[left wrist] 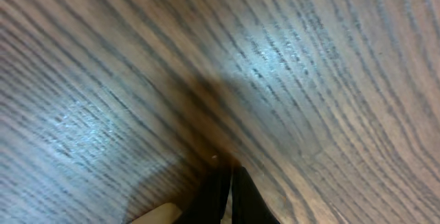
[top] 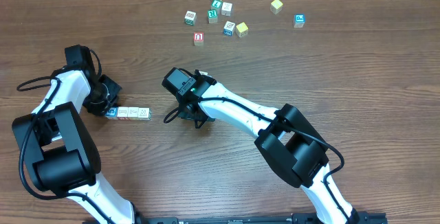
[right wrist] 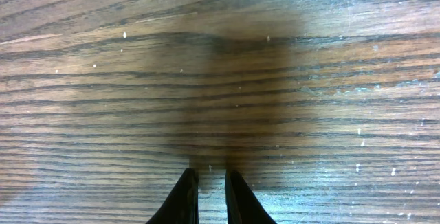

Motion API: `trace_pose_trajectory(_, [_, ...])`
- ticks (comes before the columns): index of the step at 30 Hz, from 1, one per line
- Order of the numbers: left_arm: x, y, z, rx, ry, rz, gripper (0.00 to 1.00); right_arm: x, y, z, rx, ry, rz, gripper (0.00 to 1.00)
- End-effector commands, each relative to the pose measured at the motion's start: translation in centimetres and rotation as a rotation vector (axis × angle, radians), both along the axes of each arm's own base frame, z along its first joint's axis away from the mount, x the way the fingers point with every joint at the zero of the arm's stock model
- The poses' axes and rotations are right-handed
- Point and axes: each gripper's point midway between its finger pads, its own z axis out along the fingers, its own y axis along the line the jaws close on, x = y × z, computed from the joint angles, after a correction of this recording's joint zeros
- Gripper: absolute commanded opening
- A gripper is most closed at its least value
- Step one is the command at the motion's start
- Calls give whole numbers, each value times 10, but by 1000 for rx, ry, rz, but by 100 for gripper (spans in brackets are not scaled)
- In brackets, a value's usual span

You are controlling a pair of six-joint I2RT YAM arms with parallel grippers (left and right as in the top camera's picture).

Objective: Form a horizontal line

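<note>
**Overhead view.** The row of cubes [top: 128, 112] lies on the table [top: 289, 66], four cubes side by side, with the blue-faced cube at the left end. The left claw [top: 103, 106] stands just beside that blue end. The right claw [top: 192, 116] is to the right of the row, apart from it.

**Left wrist view.** The left claw [left wrist: 227, 172] is pressed together over bare wood and pinches nothing.

**Right wrist view.** The right claw [right wrist: 210, 179] is drawn together to a narrow slit, with nothing between the fingers.
</note>
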Motion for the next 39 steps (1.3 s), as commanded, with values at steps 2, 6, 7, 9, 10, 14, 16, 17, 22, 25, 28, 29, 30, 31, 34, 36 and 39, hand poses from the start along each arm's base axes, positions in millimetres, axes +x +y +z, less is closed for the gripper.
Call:
trace_pose_trajectory(2, [-8,11,-1,42,34,0,4,-1,-13,-15,-52,11,-8,12])
trace_pose_trajectory(6, [7,17,2,68,-27,3,4,-1,-13,-15,-53,11,-8,12])
trace_pose_trajectory(7, [10,22,5,93,-37,10,4,-1,-13,-15,-53,12,-8,12])
trace_pose_trajectory(9, [12,44,15,170,-33,41,4,-2,-14,-15,-58,16,-8,12])
trace_pose_trajectory(10, [9,55,22,205,-12,62,4,-2,-14,-15,-58,16,-8,12])
trace_pose_trajectory(14, [-24,83,36,225,111,128,4,-1,-13,-15,-53,11,-9,13])
trace_pose_trajectory(16, [-43,86,34,201,174,147,4,0,-12,-15,-49,8,-9,13])
trace_pose_trajectory(17, [-55,86,32,181,213,158,4,1,-12,-15,-47,6,-9,13])
trace_pose_trajectory(22, [-62,67,18,70,216,42,4,3,-9,-14,-36,-3,-9,12])
trace_pose_trajectory(25, [-53,66,17,75,182,-8,4,5,-6,-13,-24,-14,-9,11])
trace_pose_trajectory(28, [-49,68,17,86,166,-34,4,8,-3,-13,-11,-24,-9,8])
trace_pose_trajectory(29, [-47,69,17,89,161,-34,4,9,-1,-12,-4,-30,-10,8])
trace_pose_trajectory(30, [-46,69,17,91,157,-37,4,11,0,-12,2,-35,-9,7])
trace_pose_trajectory(31, [-44,71,17,99,147,-55,4,13,2,-11,12,-43,-10,5])
trace_pose_trajectory(34, [-42,71,17,109,146,-124,4,10,11,-10,56,-21,1,4])
trace_pose_trajectory(36, [-50,70,17,106,181,-165,4,4,26,-8,146,32,20,4])
trace_pose_trajectory(39, [-60,70,17,109,226,-165,4,-6,45,0,298,148,49,4])
